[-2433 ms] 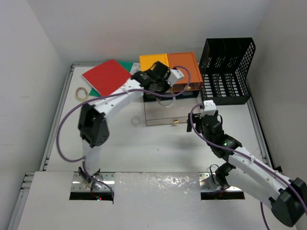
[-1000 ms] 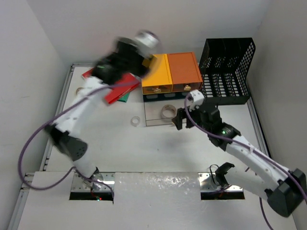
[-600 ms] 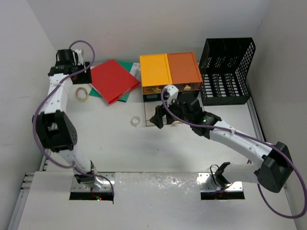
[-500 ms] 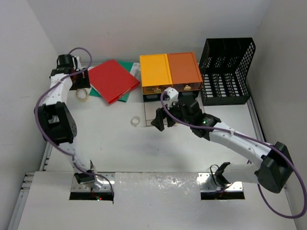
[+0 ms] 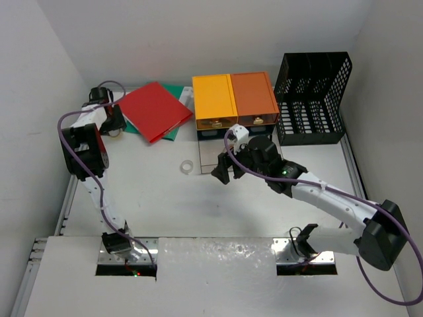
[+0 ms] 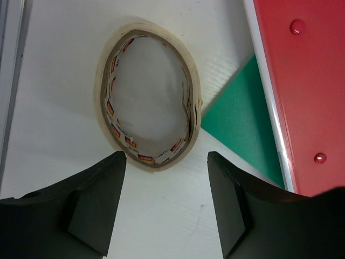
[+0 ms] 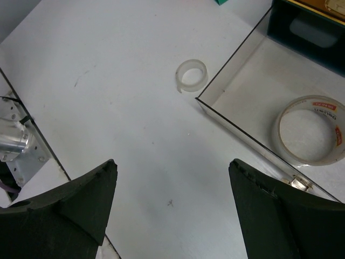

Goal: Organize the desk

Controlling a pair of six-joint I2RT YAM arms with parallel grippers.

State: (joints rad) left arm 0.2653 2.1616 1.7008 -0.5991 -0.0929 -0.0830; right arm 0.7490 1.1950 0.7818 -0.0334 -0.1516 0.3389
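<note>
Evidently, the left gripper [image 6: 164, 160] is held about half open and empty over the beige tape roll [image 6: 193, 97] at ten o'clock on the desk [image 5: 165, 205]. Its fingers are set either side of the roll's near rim, apparently so that it can be pinched. The roll lies flat, just beside the green folder [image 6: 242, 124] and red folder [image 6: 302, 81]. The right gripper [image 7: 172, 167] is spread wide, nothing in it, over bare desk near the centre. A small clear roll [image 7: 192, 75] lies to the left of it, just outside the open clear drawer [image 7: 242, 137]. A larger roll [image 7: 312, 129] is already stored there, so the drawer is presumably meant for the small roll too.
</note>
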